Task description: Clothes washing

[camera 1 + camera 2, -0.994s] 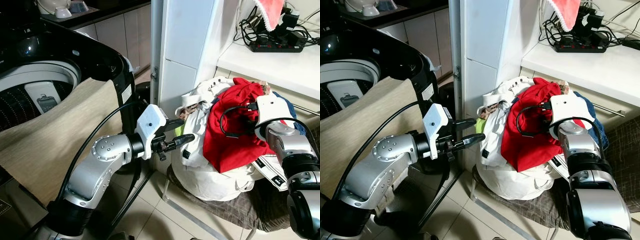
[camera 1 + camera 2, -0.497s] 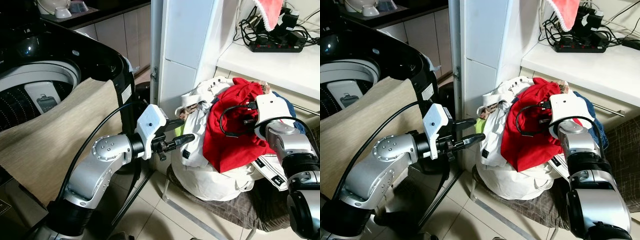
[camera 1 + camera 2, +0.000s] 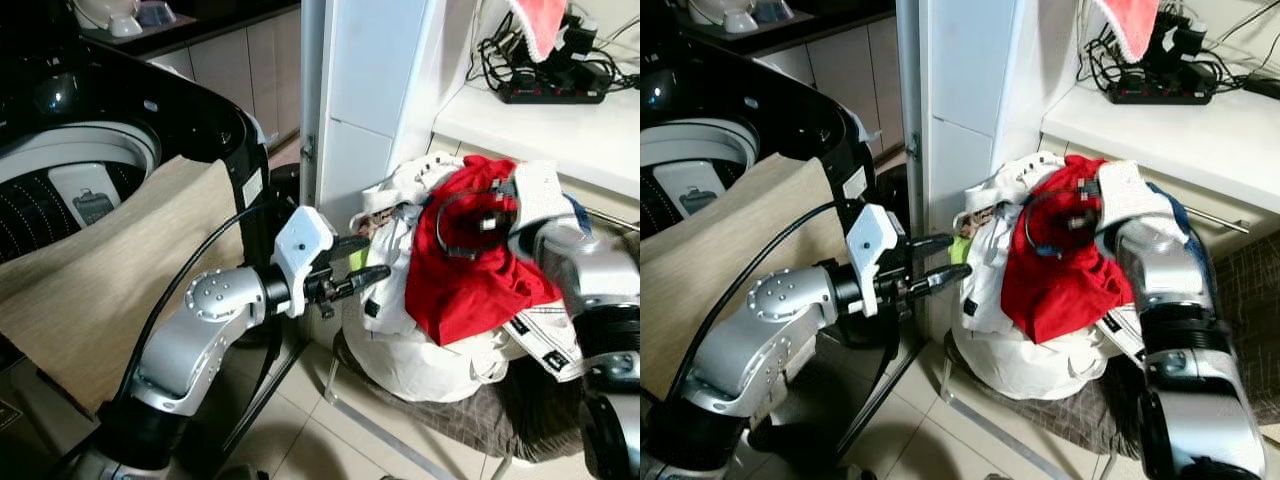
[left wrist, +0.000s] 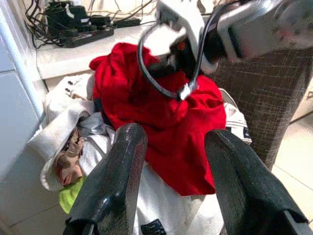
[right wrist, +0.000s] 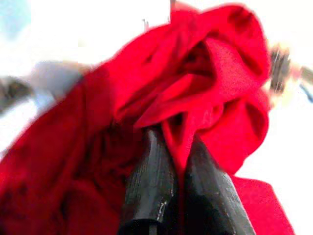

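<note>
Black power strip (image 3: 553, 92) on counter (image 3: 560, 135)

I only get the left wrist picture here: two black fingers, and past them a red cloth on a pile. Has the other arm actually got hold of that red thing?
Observer: Yes. In the right wrist view the right gripper is shut, with a fold of the red garment pinched between its fingers.
Operator: And where would the clothes go?
Observer: An open top-loading washing machine stands on the robot's left, with a beige cloth draped over its front edge.
Operator: Is my arm near the pile?
Observer: The left gripper is open and holds nothing, short of the white laundry bundle beneath the red garment.
</note>
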`<state>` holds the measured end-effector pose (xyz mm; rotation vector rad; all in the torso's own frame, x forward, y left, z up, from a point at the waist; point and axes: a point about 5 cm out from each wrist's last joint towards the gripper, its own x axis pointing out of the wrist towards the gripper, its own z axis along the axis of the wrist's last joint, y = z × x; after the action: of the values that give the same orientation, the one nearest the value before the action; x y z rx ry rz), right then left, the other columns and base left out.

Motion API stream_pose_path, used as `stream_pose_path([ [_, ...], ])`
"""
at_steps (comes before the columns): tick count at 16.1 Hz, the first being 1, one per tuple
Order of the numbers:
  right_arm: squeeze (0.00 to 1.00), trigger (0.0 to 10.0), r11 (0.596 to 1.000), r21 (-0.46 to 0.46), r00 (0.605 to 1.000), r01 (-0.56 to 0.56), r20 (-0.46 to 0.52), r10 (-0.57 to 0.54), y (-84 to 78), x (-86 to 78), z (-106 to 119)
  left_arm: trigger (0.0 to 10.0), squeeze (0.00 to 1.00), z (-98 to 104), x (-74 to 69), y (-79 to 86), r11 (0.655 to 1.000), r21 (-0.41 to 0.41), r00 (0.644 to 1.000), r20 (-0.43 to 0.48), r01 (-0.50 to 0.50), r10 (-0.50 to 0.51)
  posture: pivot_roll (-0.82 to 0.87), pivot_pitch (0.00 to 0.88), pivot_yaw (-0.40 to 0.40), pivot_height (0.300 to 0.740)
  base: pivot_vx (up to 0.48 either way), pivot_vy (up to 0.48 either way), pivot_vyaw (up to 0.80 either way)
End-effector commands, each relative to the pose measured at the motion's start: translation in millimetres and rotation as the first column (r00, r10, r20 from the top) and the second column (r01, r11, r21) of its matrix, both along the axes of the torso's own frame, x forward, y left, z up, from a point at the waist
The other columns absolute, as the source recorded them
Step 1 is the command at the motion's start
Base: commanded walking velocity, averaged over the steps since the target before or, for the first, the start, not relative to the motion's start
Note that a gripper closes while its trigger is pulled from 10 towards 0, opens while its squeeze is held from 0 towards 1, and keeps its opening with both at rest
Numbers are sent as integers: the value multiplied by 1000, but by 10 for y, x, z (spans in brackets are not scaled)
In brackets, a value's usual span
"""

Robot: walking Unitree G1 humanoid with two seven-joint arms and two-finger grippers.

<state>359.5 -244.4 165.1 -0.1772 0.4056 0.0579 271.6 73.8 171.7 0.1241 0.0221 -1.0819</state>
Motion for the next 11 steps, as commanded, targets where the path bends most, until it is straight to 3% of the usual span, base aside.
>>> stream_pose_path([
  [1,0,0,1000,8,1000,1,26,-1,-42,-26,114,10000,0,73,53,8,1000,-2,999,40,-19,19,-119,0,-7,740,0,0,0],
  [2,0,0,997,53,995,-55,83,50,38,-81,327,10000,0,144,115,-11,997,-41,995,76,-61,64,-120,0,-7,740,0,0,0],
  [4,0,0,978,141,980,-152,152,130,182,-153,544,10000,0,237,174,-25,992,-84,988,114,-93,102,-122,0,-8,740,0,0,0],
  [6,0,0,891,343,942,-296,256,215,373,-250,817,10000,0,390,256,-38,977,-168,975,158,-131,158,-125,0,-9,740,0,0,0],
  [7,0,0,848,407,929,-341,283,238,419,-296,899,10000,1000,456,285,-50,966,-217,974,142,-142,175,-125,0,-9,740,0,0,0],
  [9,0,0,749,515,902,-417,336,270,482,-380,1002,10000,1000,557,282,-152,960,-267,978,161,-85,131,-132,0,-8,740,0,0,0],
  [11,0,0,681,574,886,-454,367,282,532,-429,1063,10000,1000,550,294,-222,963,-262,979,168,-68,115,-132,0,-8,740,0,0,0],
])
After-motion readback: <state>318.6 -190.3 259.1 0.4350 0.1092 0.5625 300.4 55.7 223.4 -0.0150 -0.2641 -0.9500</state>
